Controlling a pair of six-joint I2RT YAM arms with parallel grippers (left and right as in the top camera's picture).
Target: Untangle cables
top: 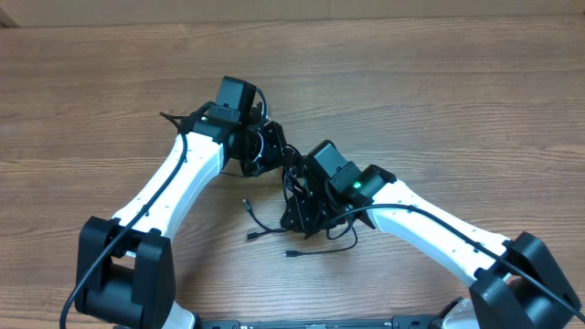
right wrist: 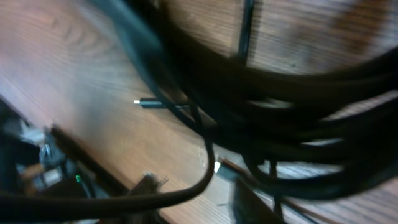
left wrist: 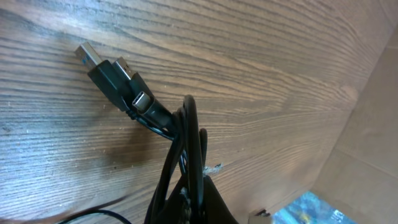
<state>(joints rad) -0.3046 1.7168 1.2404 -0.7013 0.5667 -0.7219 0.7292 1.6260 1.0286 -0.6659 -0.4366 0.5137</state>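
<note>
Here, near the middle of a brown wood-grain table (top: 439,91), two white robot arms with black grippers meet over a tangle of thin black flexible cables (left wrist: 188,130). The left gripper (top: 268,151) has its fingers pressed together on a bunch of the cords, which leave it in a tight loop. Three black plugs of that bunch stick out beyond the loop, close over the wood: two flat silver-tipped connectors (left wrist: 86,53) and a smaller plug with a rounded metal end (left wrist: 142,99). The right gripper (top: 306,206) sits just beside it, low over the knot. Its wrist view is blurred by cable loops close to the lens, but its fingers are apart. Loose ends trail from the knot toward the robot's base, with three small plugs lying apart on the table.
</note>
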